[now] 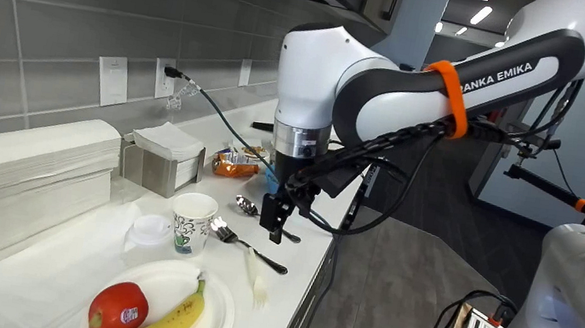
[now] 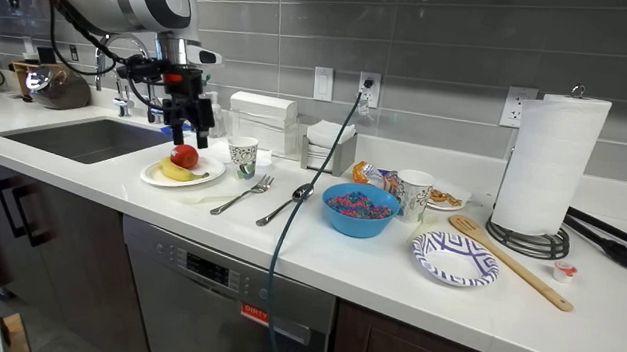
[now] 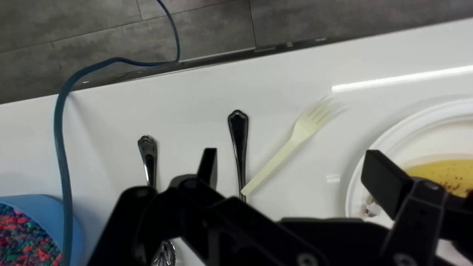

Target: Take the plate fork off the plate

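The pale plastic fork (image 3: 290, 146) already lies on the counter (image 3: 188, 103), near the plate (image 3: 399, 136), its handle end overlapping the metal fork (image 2: 241, 194). The pincer (image 2: 190, 139) hangs above, jaws wide apart, holding nothing. The plastic fork should be light, springy and slick; mid-handle looks the best hold.

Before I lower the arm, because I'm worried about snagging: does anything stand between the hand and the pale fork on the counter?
Nothing visible stands between the hand and the pale fork. In the wrist view, its handle end overlaps the metal fork; the cord runs off to one side.
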